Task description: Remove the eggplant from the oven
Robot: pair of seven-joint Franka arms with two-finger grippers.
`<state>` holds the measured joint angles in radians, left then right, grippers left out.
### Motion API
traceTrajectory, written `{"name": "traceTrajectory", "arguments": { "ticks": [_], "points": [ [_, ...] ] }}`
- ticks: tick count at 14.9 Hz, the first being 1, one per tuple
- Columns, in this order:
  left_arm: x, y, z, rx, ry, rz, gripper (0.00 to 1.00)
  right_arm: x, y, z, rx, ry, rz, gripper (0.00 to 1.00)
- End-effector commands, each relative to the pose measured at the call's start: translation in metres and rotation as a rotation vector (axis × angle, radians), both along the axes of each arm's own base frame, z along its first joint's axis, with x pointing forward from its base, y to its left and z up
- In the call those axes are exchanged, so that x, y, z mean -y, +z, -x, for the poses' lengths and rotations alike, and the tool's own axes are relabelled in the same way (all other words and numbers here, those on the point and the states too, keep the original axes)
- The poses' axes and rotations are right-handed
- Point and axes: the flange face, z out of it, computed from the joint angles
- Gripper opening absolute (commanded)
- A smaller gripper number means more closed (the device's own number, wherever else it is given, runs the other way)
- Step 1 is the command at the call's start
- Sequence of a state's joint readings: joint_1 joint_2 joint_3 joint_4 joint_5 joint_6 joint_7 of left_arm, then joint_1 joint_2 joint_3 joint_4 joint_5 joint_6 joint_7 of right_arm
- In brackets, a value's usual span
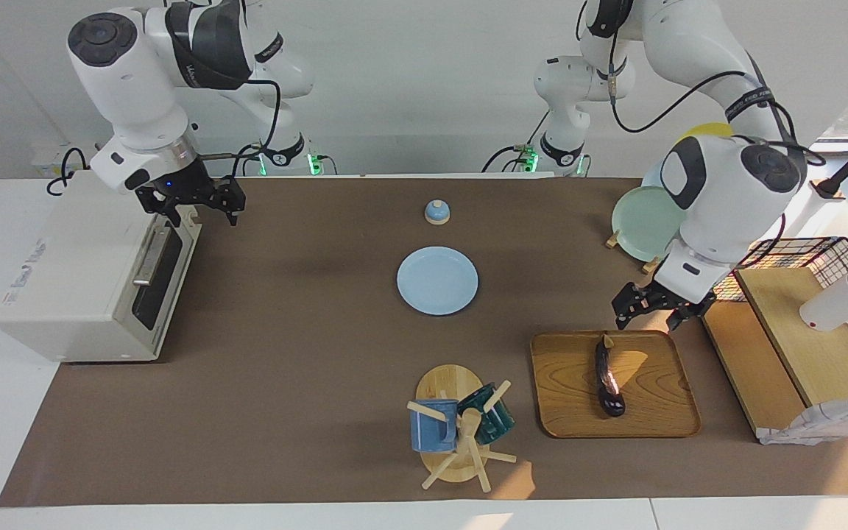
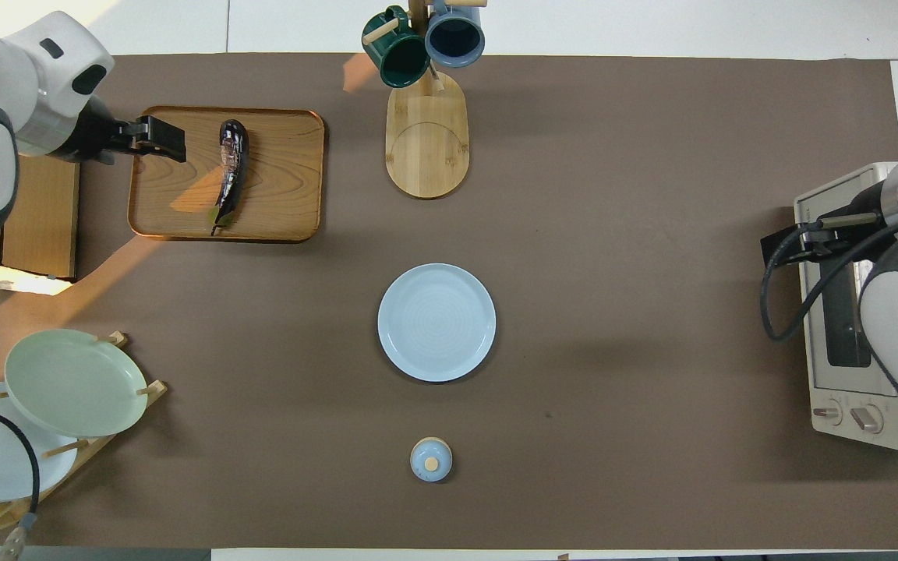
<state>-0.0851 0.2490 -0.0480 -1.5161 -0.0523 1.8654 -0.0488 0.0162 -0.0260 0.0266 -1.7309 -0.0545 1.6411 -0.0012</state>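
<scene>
The eggplant (image 1: pixel 608 383) (image 2: pixel 231 167), slim and dark purple, lies on a wooden tray (image 1: pixel 564 397) (image 2: pixel 285 195), outside the oven. The cream-white oven (image 1: pixel 63 265) (image 2: pixel 846 389) stands at the right arm's end of the table with its dark glass door shut. My left gripper (image 1: pixel 648 305) (image 2: pixel 160 136) is open and empty over the tray's edge toward the left arm's end, beside the eggplant and apart from it. My right gripper (image 1: pixel 192 199) (image 2: pixel 788 245) is open and empty, just above the top edge of the oven door and its bar handle (image 1: pixel 150 258).
A blue plate (image 1: pixel 437 280) lies mid-table, with a small lidded blue pot (image 1: pixel 436 212) nearer the robots. A mug tree (image 1: pixel 461 434) with two mugs stands beside the tray. A plate rack (image 1: pixel 645 221), a wooden shelf and a wire basket (image 1: pixel 836 258) crowd the left arm's end.
</scene>
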Motion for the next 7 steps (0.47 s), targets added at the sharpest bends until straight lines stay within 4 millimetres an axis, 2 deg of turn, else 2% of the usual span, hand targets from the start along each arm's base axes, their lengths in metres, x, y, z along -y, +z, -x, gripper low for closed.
{"name": "traceTrajectory", "arguments": {
  "ticks": [1,2,4,6,7],
  "points": [
    [-0.007,0.028,0.039,-0.050,0.009,-0.028,1.00,0.016,0.007,0.002,0.008,-0.048,-0.031,1.00],
    [-0.009,0.033,0.053,-0.062,0.007,-0.032,1.00,0.024,0.015,0.001,0.024,-0.065,-0.033,1.00],
    [-0.012,0.035,0.077,-0.080,0.009,-0.038,1.00,0.028,0.033,0.000,0.048,-0.069,-0.031,1.00],
    [-0.012,0.029,0.094,-0.103,0.015,-0.043,1.00,0.040,0.040,0.004,0.026,-0.083,-0.032,1.00],
    [-0.010,0.026,0.100,-0.113,0.035,-0.045,1.00,0.037,0.039,0.005,0.024,-0.085,-0.030,1.00]
  ]
}}
